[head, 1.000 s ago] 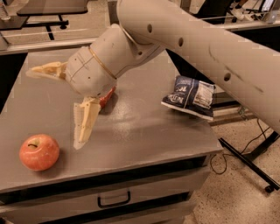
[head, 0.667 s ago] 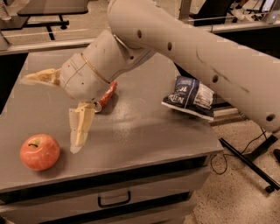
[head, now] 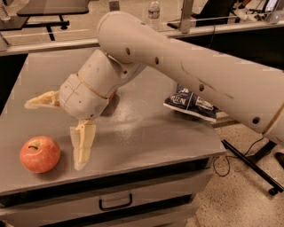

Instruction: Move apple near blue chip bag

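The robot's thick cream arm (head: 195, 75) fills much of the camera view, running from the right edge down and leftwards to a bulky wrist housing from which the tool (head: 54, 133) projects. Beneath it lies the grey worktop (head: 146, 133), whose front carries a drawer with a dark handle (head: 115, 205), below and to the right of the tool. The tool sits low over the left front part of the worktop and is released. Its two pale fingers are spread wide, one finger (head: 42, 99) pointing out to the left and the other (head: 82, 144) pointing down towards the front edge with its tip clear of the surface, and nothing is gripped between them. The blue chip bag (head: 191, 103) lies well to the right of the tool, on the far side of the arm, at the worktop's right edge. The arm hides its upper part, and white lettering shows on the dark wrapper. The apple (head: 40, 154) rests on the worktop just below the tool's open span, close beside the downward finger on its left but apart from it. It is red-orange, with its stem dimple facing up. Far behind the tool, beyond the worktop, a clear plastic bottle (head: 153, 9) stands on a ledge.
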Tool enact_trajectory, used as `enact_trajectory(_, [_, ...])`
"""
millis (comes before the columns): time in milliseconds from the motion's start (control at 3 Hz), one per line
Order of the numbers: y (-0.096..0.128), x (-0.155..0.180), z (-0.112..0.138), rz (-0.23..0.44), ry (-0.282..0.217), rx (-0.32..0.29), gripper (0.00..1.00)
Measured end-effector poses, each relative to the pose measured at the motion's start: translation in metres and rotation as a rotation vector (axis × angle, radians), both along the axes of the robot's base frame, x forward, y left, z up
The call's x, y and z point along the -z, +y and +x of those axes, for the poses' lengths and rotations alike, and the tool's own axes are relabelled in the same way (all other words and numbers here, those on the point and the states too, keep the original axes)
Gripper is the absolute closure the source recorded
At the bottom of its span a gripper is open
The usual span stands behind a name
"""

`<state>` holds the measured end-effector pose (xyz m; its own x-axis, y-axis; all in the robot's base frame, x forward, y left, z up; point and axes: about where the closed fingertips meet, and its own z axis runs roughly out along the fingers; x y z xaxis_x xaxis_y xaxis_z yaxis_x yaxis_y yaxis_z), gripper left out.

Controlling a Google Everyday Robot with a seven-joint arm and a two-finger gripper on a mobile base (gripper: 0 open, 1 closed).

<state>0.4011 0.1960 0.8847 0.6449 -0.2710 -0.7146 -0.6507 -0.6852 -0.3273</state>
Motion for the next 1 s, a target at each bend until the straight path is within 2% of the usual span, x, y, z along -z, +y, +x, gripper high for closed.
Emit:
enact_trajectory(333, [0.005,0.013,-0.012,-0.016,0.045,-0.020,0.00])
enact_trajectory(667, [0.008,0.018,-0.017,-0.015,0.068,-0.029,0.00])
enact_trajectory(1000, [0.013,0.023,-0.021,-0.018,0.087,-0.042,0.15])
